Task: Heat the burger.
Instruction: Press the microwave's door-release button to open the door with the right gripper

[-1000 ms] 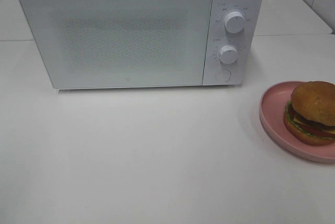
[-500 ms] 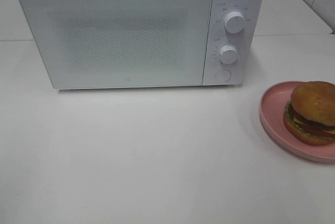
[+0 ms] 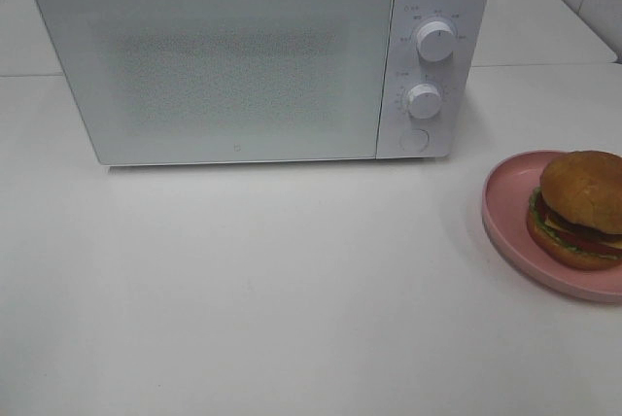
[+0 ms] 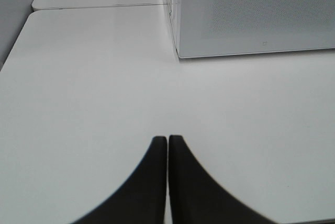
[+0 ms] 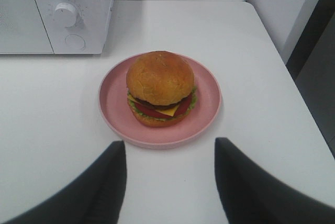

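The burger (image 3: 579, 207) with golden-brown bun, lettuce, tomato and cheese sits on a pink plate (image 3: 505, 210) at the right edge of the white table. It also shows in the right wrist view (image 5: 160, 87), on the plate (image 5: 207, 110). My right gripper (image 5: 170, 148) is open and empty, its fingers spread just short of the plate's near rim. My left gripper (image 4: 167, 140) is shut and empty above bare table, short of the white microwave (image 4: 251, 14). The microwave (image 3: 224, 66) stands at the back with its door closed. Neither gripper shows in the exterior view.
The microwave has two knobs (image 3: 435, 42) and a round button (image 3: 415, 139) on its right panel, also in the right wrist view (image 5: 65, 13). The table's right edge (image 5: 293, 82) runs close to the plate. A table seam (image 4: 99, 7) runs behind the microwave.
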`<state>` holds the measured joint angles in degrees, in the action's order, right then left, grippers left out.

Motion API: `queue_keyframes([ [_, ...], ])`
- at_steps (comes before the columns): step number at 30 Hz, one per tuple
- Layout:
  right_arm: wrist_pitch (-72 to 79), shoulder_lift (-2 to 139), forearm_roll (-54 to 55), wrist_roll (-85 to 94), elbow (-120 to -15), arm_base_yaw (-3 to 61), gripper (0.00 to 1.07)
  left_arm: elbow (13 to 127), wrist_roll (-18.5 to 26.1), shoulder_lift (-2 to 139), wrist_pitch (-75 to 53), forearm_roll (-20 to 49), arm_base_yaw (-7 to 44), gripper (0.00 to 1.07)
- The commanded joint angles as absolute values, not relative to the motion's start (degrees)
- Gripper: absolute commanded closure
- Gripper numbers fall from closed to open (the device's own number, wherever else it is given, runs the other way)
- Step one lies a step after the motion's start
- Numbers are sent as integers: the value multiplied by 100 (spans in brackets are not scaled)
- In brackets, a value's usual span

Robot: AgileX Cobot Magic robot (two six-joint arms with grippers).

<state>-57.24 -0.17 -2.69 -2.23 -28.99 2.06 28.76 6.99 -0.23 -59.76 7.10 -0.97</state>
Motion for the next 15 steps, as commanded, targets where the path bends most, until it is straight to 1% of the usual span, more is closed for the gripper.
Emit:
queue_keyframes([
  [1,-5678,-74,-281,-183,-2899,178,60,2865,676,-155,-5919,756,-115,106],
  [15,-5678,-74,-281,-183,-2899,178,60,2865,676,-155,-5919,756,-115,106],
])
